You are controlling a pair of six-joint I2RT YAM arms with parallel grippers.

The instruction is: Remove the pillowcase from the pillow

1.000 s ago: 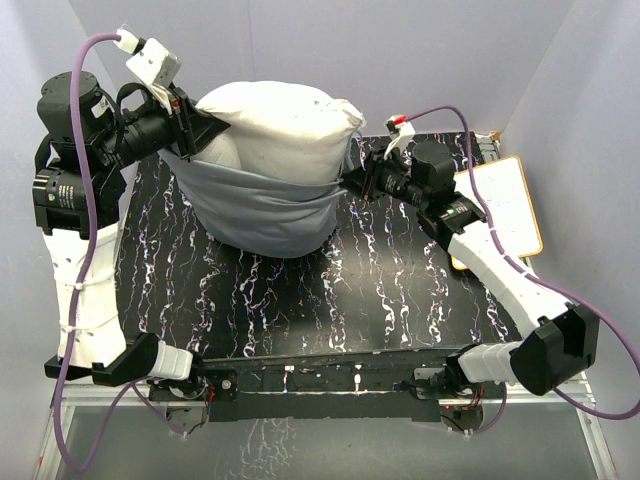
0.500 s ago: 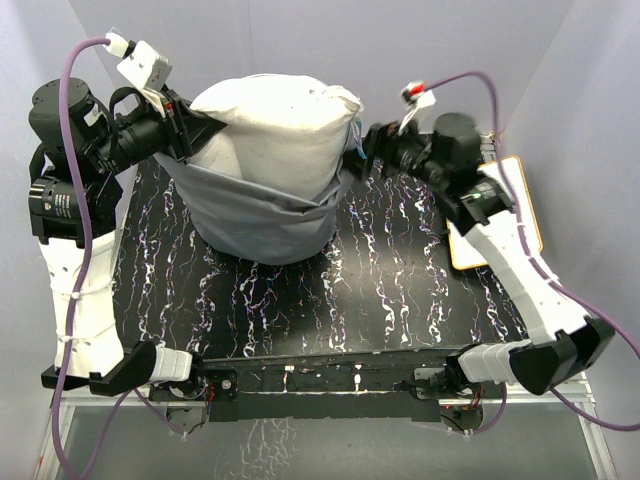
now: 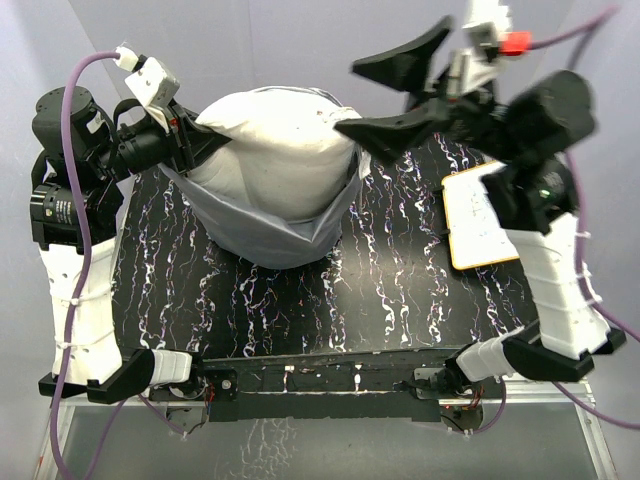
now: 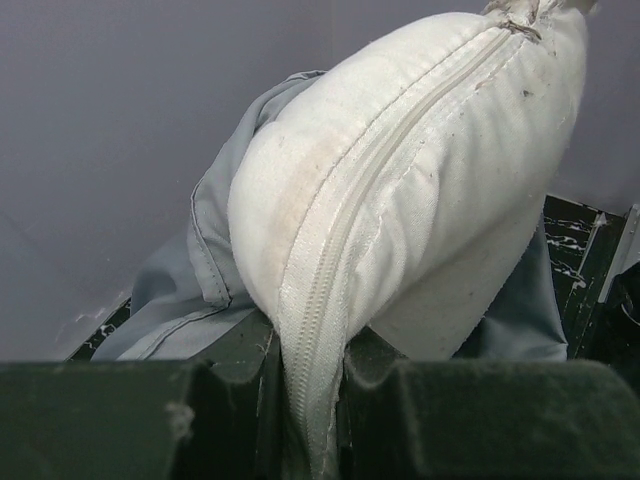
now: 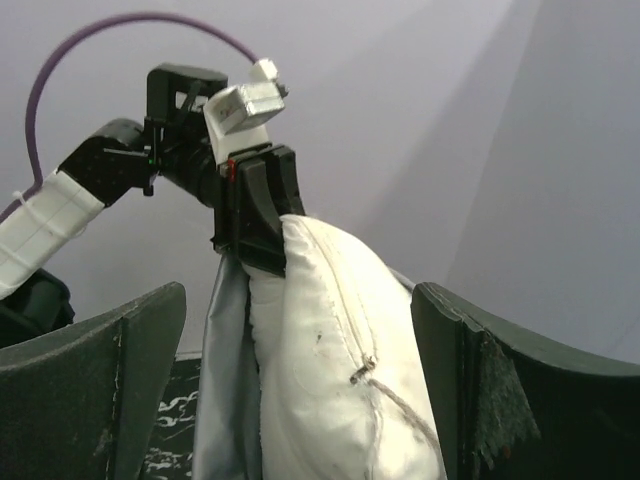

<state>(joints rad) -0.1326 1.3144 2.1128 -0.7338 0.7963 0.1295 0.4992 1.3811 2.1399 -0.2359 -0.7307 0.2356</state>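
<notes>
Left gripper point(image 3: 192, 140): clamped on the left corner of the pillow point(image 3: 275, 135). In the wrist view the zipped seam is pinched between its jaws. The pillow bulges out ahead of this gripper, held up off the table point(image 3: 380, 290).

Pillowcase point(image 3: 265, 225): grey and wrinkled, slumped below and ahead of the left gripper. It wraps only the pillow's lower half and its bottom rests on the table. A fold of it lies right beside the clamped corner; I cannot tell whether that fold is caught in the grip too.

Right gripper point(image 3: 347, 97): raised, jaws spread wide with nothing between them. The pillow's free right corner sits just ahead of it. From above the lower jaw overlaps that corner, so contact is unclear.

Whiteboard point(image 3: 480, 225): flat on the table, below and behind the right gripper.
</notes>
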